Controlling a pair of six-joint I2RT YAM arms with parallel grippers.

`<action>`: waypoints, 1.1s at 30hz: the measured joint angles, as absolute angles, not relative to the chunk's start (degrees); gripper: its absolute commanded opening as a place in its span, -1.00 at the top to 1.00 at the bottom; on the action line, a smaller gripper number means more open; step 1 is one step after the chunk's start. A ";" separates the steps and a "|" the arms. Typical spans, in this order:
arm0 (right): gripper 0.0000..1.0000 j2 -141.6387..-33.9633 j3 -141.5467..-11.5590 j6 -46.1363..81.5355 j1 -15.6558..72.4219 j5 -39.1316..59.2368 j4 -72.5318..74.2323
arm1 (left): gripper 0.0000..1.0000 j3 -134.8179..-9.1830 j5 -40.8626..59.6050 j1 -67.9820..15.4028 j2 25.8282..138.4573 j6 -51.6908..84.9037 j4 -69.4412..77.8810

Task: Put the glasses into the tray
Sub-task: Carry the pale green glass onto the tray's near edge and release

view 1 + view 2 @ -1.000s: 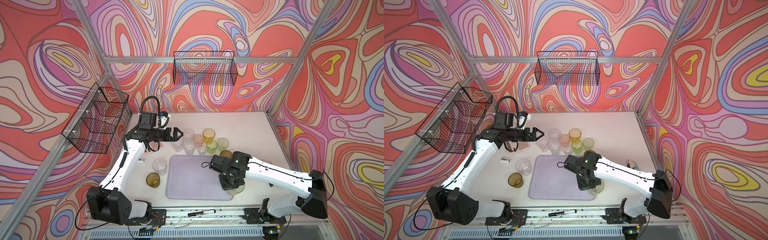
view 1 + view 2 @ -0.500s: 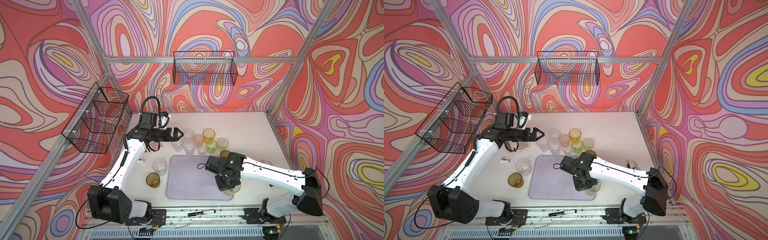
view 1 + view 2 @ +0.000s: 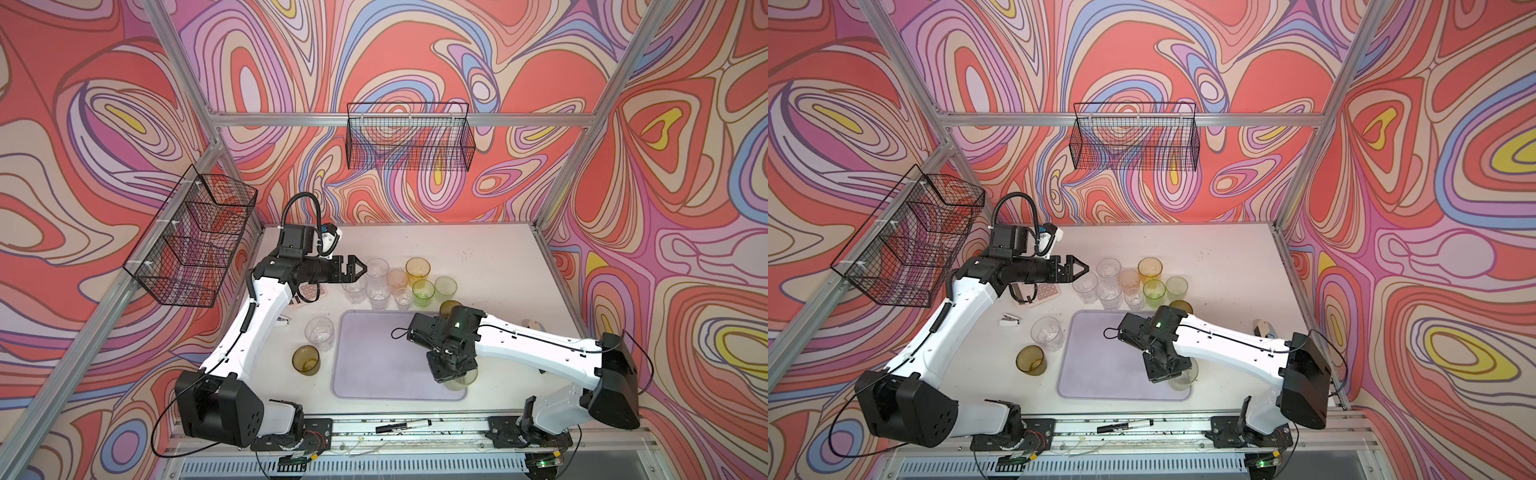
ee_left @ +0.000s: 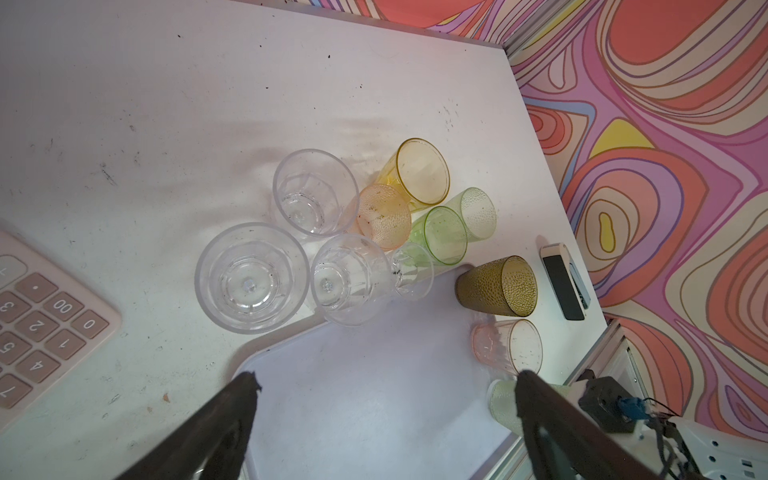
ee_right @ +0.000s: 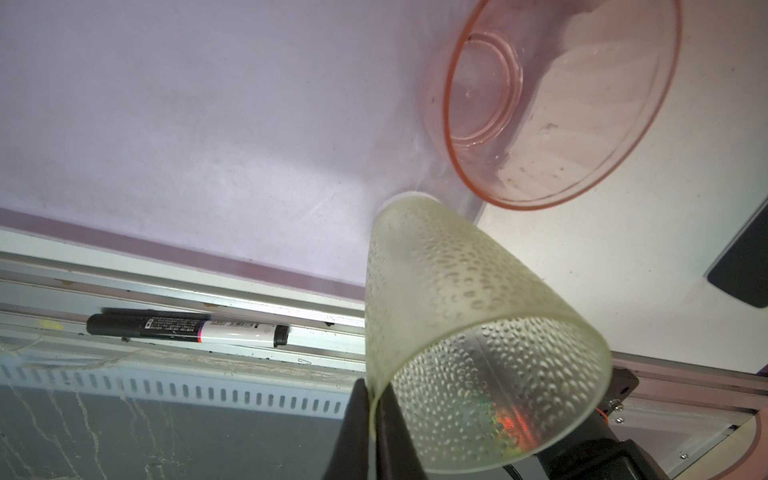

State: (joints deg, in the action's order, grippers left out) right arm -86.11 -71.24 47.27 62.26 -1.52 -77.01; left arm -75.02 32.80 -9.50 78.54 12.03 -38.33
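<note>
Holding pale green dimpled tumbler (image 5: 469, 316) over a corner of flat lavender rectangular tray (image 5: 187, 124).
Grip: right end effector (image 5: 374, 399) pinches rim only; left end effector (image 4: 386, 378) open, empty. Likely hazard: base catching tray rim, tipping onto pink tumbler (image 5: 561, 104) just beside.

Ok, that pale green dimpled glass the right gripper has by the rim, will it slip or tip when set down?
The pale green glass looks thin-walled and probably light; the right gripper pinches one wall, so it may swing. Its dimples likely help against slipping. The base is narrower than the mouth and lies near the tray corner rim, so it could tip.
</note>
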 measured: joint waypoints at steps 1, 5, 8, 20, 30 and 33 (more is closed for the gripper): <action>1.00 -86.11 -71.24 47.24 62.28 -1.52 -76.95 | -0.98 -75.02 32.80 -9.50 78.54 12.03 -38.33; 1.00 -86.11 -71.09 47.22 62.30 -1.52 -76.66 | -0.98 -75.02 32.82 -9.47 78.54 12.03 -38.33; 1.00 -86.11 -70.37 47.24 62.28 -1.52 -76.62 | -0.99 -75.02 32.84 -9.47 78.54 12.03 -38.33; 0.83 -86.11 -70.22 47.37 62.33 -1.50 -76.36 | -0.99 -75.02 32.86 -9.47 78.54 12.03 -38.33; 0.47 -85.80 -70.19 47.72 62.33 -2.42 -76.75 | -0.98 -75.02 32.99 -9.47 78.56 12.03 -38.33; 0.43 -84.71 -70.24 47.68 62.33 -2.70 -76.71 | -0.99 -75.02 32.86 -9.47 78.63 12.01 -38.33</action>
